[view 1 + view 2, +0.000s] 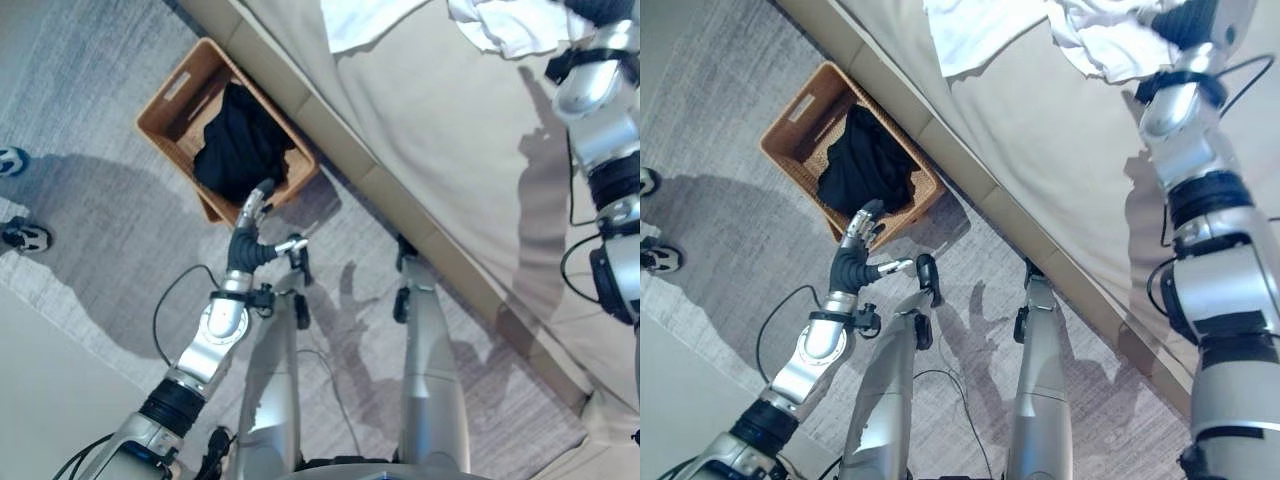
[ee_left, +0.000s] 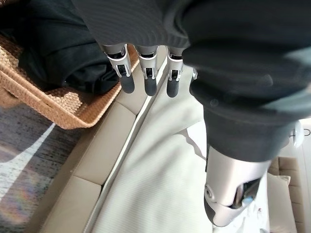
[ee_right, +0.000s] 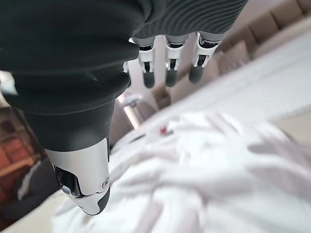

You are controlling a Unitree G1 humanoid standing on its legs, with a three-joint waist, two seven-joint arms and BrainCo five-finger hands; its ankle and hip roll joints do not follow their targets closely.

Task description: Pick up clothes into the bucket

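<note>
A brown wicker basket (image 1: 170, 95) stands on the floor beside the bed and holds a black garment (image 1: 240, 145). My left hand (image 1: 252, 215) hovers just above the basket's near corner, open, with its straight fingers (image 2: 146, 73) holding nothing. On the bed lie a crumpled white garment (image 1: 510, 25) and a second white cloth (image 1: 360, 20). Right beside the crumpled garment, my right hand (image 1: 1188, 20) reaches over the bed. In the right wrist view this hand (image 3: 167, 68) is open, its fingers straight above the white garment (image 3: 194, 170) without touching it.
The beige bed (image 1: 450, 130) runs diagonally across the view, its padded edge (image 1: 400, 200) right next to the basket. A person's shoes (image 1: 25, 237) stand on the grey carpet at the far left. Pillows (image 3: 233, 53) lie beyond the white garment.
</note>
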